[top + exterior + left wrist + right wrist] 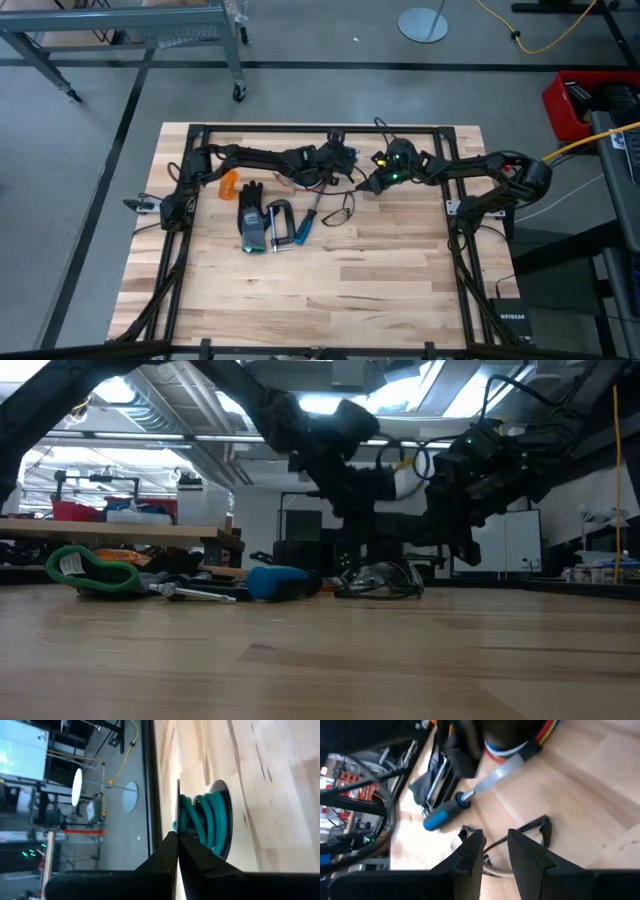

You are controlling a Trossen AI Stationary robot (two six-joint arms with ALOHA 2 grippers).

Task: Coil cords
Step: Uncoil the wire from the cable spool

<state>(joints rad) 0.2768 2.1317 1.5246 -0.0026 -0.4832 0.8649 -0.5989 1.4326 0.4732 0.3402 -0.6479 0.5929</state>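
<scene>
I see the teal cord (207, 822) already wound in loops at the far edge of the wooden tabletop (380, 270) just beyond my left gripper (177, 842), jaws together, while my right gripper (495, 847), jaws apart, hovers over a pair of black-framed glasses (532, 832) beside the screwdriver (447, 812), concrete floor (90, 130) around.
</scene>
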